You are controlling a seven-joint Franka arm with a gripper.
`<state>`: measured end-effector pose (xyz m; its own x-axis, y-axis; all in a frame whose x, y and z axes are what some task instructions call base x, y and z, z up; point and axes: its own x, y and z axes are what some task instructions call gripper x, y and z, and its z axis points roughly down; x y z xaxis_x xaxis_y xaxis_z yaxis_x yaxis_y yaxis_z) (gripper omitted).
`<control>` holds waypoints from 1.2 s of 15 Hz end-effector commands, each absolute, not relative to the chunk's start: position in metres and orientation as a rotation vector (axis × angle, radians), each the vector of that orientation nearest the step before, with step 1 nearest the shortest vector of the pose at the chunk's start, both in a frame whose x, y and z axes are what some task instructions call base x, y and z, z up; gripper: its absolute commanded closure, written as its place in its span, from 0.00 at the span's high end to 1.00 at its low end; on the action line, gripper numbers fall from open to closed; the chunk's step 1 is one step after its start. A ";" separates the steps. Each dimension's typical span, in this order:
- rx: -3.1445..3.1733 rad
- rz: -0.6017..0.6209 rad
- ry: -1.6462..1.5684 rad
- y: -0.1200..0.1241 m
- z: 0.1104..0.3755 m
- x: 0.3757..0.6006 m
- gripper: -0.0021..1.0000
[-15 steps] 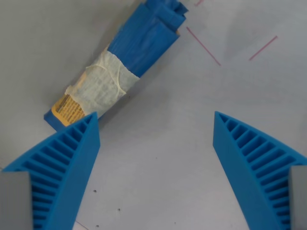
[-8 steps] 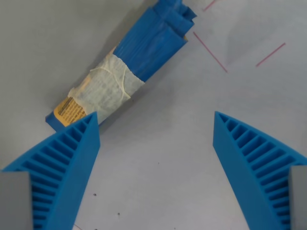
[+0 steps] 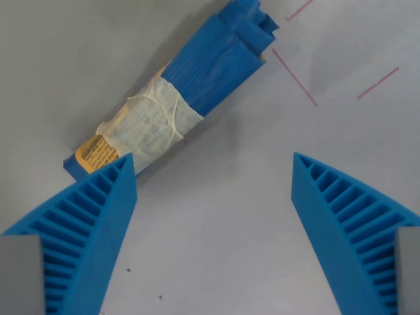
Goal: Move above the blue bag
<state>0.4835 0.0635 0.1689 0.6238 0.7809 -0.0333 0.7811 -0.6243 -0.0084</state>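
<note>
The blue bag lies flat on the grey table, slanting from the wrist view's lower left up to the top centre. It has a white and yellow label near its lower end and a crumpled blue end at the top. My gripper hangs above the table, open, with nothing between its blue ribbed fingers. The bag's lower end sits just above the tip of the finger on the wrist view's left, and most of the bag lies beyond the gap toward the upper left.
Thin red lines are marked on the grey table at the wrist view's upper right. A few small dark specks dot the surface near the bottom.
The whole scene has slid slightly right and down in the picture, so the camera has moved a little toward the bag. The gripper stays open.
</note>
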 end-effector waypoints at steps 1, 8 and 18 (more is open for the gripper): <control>2.715 0.085 1.406 0.065 0.166 0.477 1.00; 2.709 0.078 1.415 0.067 0.164 0.475 1.00; 2.707 0.077 1.432 0.069 0.162 0.475 1.00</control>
<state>0.4802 0.0696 0.1640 0.5951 0.8030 -0.0333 0.8033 -0.5956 -0.0050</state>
